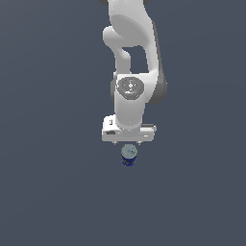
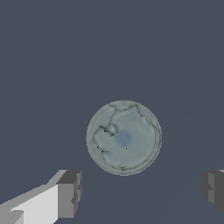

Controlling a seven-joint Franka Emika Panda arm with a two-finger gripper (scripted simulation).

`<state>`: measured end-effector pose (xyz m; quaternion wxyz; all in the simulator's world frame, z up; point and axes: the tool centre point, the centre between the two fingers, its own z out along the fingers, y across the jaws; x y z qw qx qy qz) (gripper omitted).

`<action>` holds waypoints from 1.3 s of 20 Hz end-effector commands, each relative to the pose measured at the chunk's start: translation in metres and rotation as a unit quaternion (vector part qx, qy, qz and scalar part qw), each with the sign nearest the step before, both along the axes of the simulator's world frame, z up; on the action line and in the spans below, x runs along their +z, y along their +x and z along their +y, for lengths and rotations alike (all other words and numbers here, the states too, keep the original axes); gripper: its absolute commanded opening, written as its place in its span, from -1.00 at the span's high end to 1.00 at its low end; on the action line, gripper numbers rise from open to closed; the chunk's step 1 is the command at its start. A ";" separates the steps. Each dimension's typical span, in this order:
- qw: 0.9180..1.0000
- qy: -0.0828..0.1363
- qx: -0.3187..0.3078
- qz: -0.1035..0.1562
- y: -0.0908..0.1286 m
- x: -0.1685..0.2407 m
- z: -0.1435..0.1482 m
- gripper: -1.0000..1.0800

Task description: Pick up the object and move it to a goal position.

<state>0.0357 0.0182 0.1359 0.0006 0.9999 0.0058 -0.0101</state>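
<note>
The two fingers point(image 2: 70, 192) stand spread wide, nothing between them yet, so the gripper point(image 2: 140, 192) is empty. Seen from the wrist, the can point(image 2: 124, 137) shows only its pale silvery top, and it sits a little off the line between the fingertips rather than squarely in the gap. From the exterior view the can point(image 1: 128, 154) stands on the grey floor just below the hand. I'd judge the lining-up nearly done; descent, grasp, lift and carry remain, and no goal marker shows
</note>
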 end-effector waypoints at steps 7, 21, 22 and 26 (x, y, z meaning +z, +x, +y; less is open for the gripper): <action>1.000 0.001 -0.008 -0.010 0.020 -0.011 0.008 -0.92; 1.000 0.001 -0.009 -0.010 0.019 -0.053 0.009 -0.92; 1.000 0.001 -0.009 -0.010 0.019 -0.056 0.009 -0.92; 1.000 0.001 -0.009 -0.010 0.020 -0.062 0.009 -0.92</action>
